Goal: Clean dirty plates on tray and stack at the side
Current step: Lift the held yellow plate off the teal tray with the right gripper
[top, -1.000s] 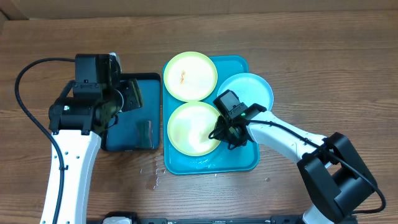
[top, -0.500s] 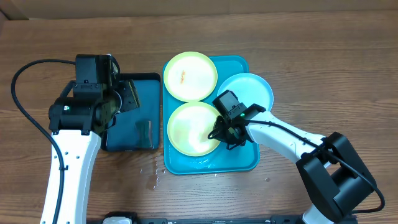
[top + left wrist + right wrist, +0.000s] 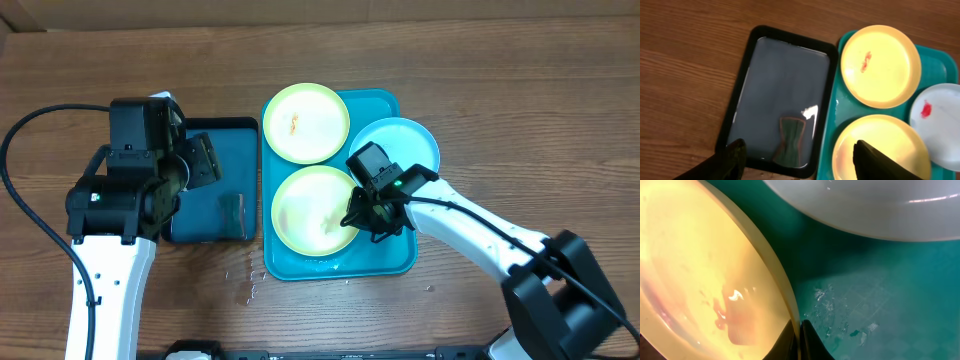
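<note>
Three plates sit on the teal tray (image 3: 392, 258). The far yellow plate (image 3: 305, 122) has a red smear (image 3: 866, 61). The light blue plate (image 3: 405, 145) hangs over the tray's right rim and also shows a red smear. My right gripper (image 3: 362, 218) is shut on the right rim of the near yellow plate (image 3: 312, 208). In the right wrist view its fingertips (image 3: 799, 330) pinch that rim (image 3: 782, 295). My left gripper (image 3: 799, 150) hangs open above the dark tray (image 3: 780, 85), holding nothing.
A dark sponge (image 3: 791, 140) lies in shallow water at the near end of the dark tray (image 3: 215, 185), left of the teal tray. Water drops (image 3: 245, 280) spot the wooden table in front of both trays. Wet film shows on the teal tray floor (image 3: 880, 305).
My right gripper has closed onto the near yellow plate's rim. The left arm has shifted a little to the left, its jaws slightly wider.
</note>
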